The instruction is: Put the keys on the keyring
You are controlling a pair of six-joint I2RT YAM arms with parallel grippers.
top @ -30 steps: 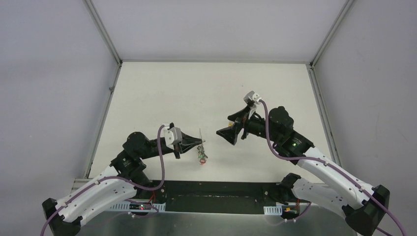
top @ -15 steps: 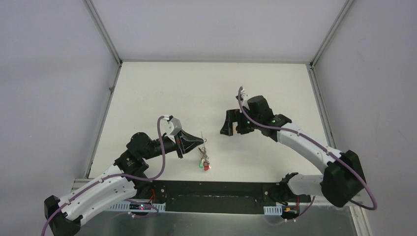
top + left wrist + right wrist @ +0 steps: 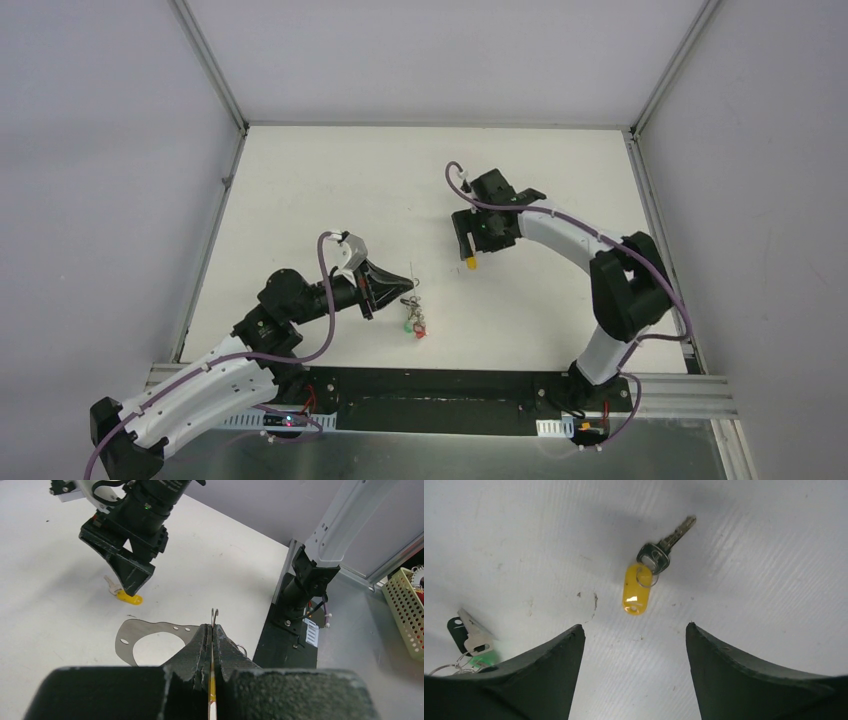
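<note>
- Left gripper: clamped tight on the keyring. You can see the thin wire poking out just past the closed fingertips, ending in a little hook.
- From the overhead view, a bunch of keys sits just below and beyond that gripper's tip, with green and red tags showing. I can't tell whether it's dangling or touching the white table.
- The right wrist camera catches the same bunch at its lower left edge: a black tag, a silver key blade and a bit of green tag.
- Right gripper: jaws spread apart, nothing between them, pointing down at the table near its middle.
- Right in front of the gap lies one loose key, flat on the table, blade pointing away from the fingers. Its yellow tag is hooked on by a small ring and is the end nearer the fingers.
- That loose key isn't touching either finger, and it lies well apart from the keyring and the bunch on the left arm's side.
</note>
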